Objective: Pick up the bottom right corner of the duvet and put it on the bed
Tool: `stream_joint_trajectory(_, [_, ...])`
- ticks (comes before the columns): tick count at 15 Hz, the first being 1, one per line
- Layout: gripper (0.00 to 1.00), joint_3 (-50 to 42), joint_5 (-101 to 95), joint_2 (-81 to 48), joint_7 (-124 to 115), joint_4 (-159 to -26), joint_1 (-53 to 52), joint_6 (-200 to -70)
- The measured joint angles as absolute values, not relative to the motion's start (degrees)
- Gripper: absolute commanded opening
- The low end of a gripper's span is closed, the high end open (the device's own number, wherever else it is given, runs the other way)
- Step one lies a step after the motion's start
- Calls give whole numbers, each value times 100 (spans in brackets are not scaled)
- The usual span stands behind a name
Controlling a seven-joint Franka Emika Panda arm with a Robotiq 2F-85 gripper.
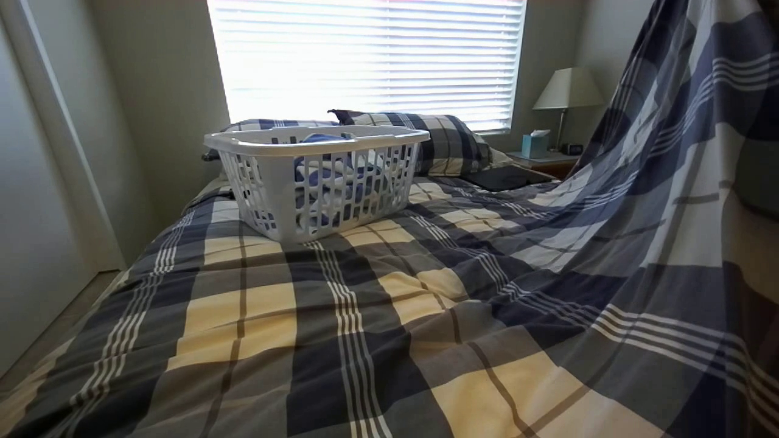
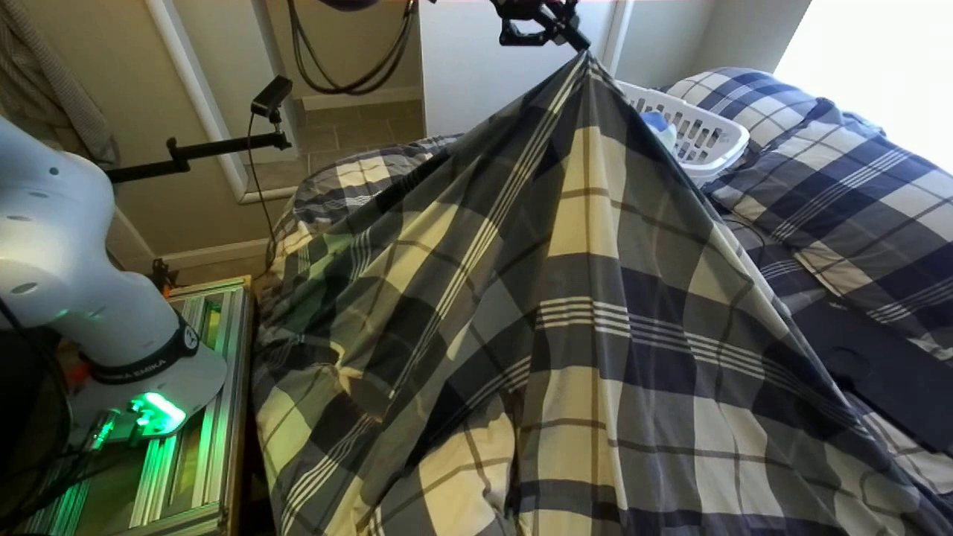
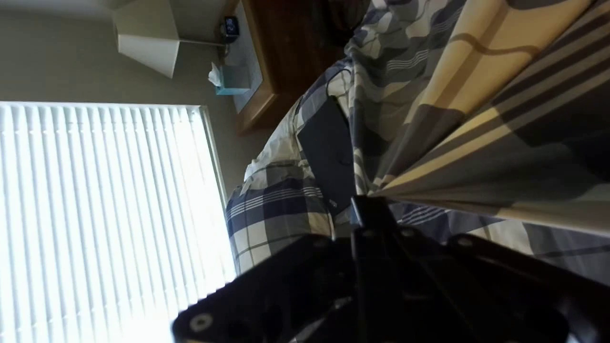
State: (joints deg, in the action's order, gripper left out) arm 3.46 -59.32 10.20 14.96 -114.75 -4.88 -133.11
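The duvet (image 2: pixel 581 320), a navy, grey and cream plaid quilt, hangs like a tent from my gripper (image 2: pixel 584 49) in an exterior view. Its gripped corner (image 2: pixel 587 68) is bunched at the fingertips, high above the bed (image 1: pixel 255 322). In the wrist view my gripper (image 3: pixel 371 199) is shut, and the duvet (image 3: pixel 457 109) fans out from its tips. In an exterior view the lifted duvet (image 1: pixel 663 231) rises on the right side, and the gripper is out of that view. The pinched fabric's very tip is hidden between the fingers.
A white laundry basket (image 1: pixel 274 194) with clothes stands on the bed, also visible behind the duvet (image 2: pixel 718 141). Plaid pillows (image 1: pixel 444 143) and a dark flat object (image 1: pixel 508 177) lie near the window. A lamp (image 1: pixel 569 91) and tissue box (image 1: pixel 535 146) stand on a nightstand.
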Motion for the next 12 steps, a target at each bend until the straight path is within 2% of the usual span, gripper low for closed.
stream_joint_trajectory(6, [0, -41, -5923, 79, 348, -10838, -108, -14415])
stream_joint_trajectory(12, [0, -388, -6193, -1379, -1658, -10579, 92, -16412])
